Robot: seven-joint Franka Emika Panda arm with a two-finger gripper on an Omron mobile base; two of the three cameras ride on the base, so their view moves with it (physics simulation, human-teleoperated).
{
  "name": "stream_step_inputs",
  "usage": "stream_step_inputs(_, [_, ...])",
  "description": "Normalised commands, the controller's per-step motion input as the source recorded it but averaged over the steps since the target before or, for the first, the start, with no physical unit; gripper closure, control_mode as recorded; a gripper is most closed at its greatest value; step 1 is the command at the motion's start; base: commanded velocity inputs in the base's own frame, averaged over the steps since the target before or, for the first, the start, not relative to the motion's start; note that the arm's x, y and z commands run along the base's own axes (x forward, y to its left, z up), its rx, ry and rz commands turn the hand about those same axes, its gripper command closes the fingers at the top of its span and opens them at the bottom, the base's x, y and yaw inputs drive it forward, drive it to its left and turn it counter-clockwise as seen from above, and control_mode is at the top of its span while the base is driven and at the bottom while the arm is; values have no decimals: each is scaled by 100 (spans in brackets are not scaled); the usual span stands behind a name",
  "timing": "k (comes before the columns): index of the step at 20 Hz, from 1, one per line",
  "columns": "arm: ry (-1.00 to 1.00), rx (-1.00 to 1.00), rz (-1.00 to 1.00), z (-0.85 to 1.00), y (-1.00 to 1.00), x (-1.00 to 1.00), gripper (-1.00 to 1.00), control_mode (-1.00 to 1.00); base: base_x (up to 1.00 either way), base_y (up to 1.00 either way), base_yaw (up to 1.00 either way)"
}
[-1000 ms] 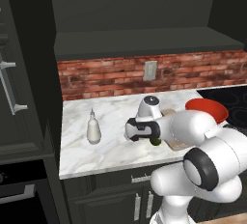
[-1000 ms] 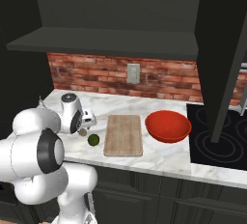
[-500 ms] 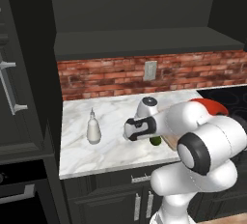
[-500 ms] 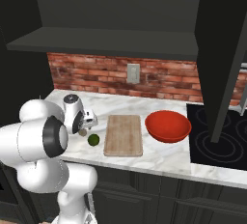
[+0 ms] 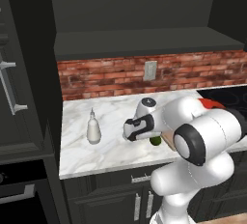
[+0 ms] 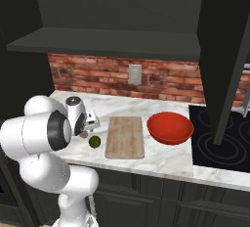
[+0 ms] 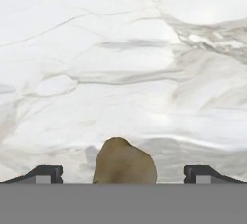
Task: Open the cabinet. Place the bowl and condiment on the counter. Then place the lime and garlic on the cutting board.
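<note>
A white condiment (image 5: 93, 129) bottle stands upright on the marble table (image 5: 111, 121), its thin nozzle pointing straight up, well to the left of the cutting board (image 6: 125, 136). Nearer the board, the robot's gripper (image 7: 123, 172) hangs low over the table with its fingers (image 7: 46, 174) spread wide and holding nothing; the brownish garlic (image 7: 124, 163) sits on the marble midway between the two tips, with clear marble on either side of it, its rounded top rising toward the camera on the hand. The bulb is roundish, with no clear long axis. The dark green lime (image 6: 94, 141) rests on the table just left of the cutting board's near left corner, close beside the gripper. The cutting board lies flat with its long axis running from the table's front edge toward the brick wall (image 6: 161, 81), and nothing lies on it. Just right of the board sits the glossy red bowl (image 6: 170, 127), upright and open to the ceiling, beside the black stovetop (image 6: 219, 143).
</note>
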Motion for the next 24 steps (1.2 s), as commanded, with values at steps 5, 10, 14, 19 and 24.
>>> stream_step_inputs(5, [0, 0, 0, -10, 0, 12, -100, -100, 0, 0, 0])
stream_step_inputs(10, [0, 0, 0, -8, 0, 3, -100, -100, 0, 0, 0])
stream_step_inputs(14, [0, 0, 0, -8, 0, 0, -100, -100, 0, 0, 0])
stream_step_inputs(19, [0, 0, 0, -11, 0, 0, -100, -100, 0, 0, 0])
stream_step_inputs(24, [0, 0, 0, -11, 0, 0, -100, -100, 0, 0, 0])
